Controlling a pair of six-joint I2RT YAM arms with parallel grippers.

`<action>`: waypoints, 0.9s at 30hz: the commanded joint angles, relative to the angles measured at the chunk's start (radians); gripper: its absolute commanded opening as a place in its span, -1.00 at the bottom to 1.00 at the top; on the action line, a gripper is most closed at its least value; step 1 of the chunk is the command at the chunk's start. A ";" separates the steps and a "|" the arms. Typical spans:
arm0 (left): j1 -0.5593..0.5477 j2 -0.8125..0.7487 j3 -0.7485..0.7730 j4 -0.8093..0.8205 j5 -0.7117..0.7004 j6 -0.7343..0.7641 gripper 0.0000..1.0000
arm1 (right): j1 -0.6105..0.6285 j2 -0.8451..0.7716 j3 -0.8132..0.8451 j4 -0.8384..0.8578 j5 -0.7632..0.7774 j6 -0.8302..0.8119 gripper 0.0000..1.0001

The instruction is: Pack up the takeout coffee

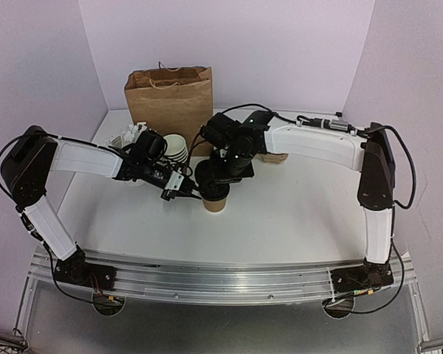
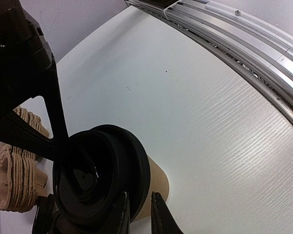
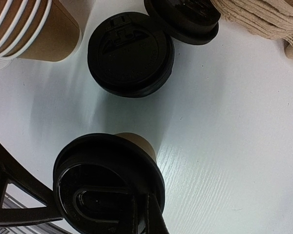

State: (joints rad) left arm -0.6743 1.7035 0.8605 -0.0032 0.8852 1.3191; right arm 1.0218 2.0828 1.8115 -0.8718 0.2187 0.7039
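The small brown paper cup (image 1: 216, 204) stands upright on the white table (image 1: 303, 214), in front of the upright brown paper bag (image 1: 170, 96) and apart from it. The round black plastic lid (image 3: 102, 161) sits on the cup's mouth. The capping step looks all but done, though I cannot tell whether the lid is pressed home all round. The right gripper (image 3: 145, 219) is closed, its fingers together over the top of the lid. The left gripper (image 2: 140, 197) is narrow, its fingers astride the lid's rim and the cup's wall, and I cannot tell whether it truly clamps them. A stack of lidless brown cups (image 1: 176, 147) and two spare black lids (image 3: 129, 53) lie between the cup and the bag. Left to do, as I judge it: make sure the lid is seated, then carry the cup into the bag, where it has not yet gone
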 commanded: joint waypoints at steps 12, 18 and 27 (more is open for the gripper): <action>-0.047 0.129 -0.090 -0.171 -0.117 -0.084 -0.71 | 0.025 0.031 -0.284 0.071 -0.054 0.078 -1.00; -0.040 0.141 -0.139 -0.131 -0.131 -0.083 -0.73 | 0.029 0.042 -0.322 0.093 -0.046 0.077 -1.00; -0.025 0.067 -0.076 -0.142 -0.113 -0.154 -0.53 | 0.031 0.018 -0.211 0.050 -0.003 0.007 -1.00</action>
State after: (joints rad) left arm -0.6865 1.7209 0.8069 0.1324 0.9228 1.2340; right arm 1.0390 1.9899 1.6199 -0.6785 0.2619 0.7196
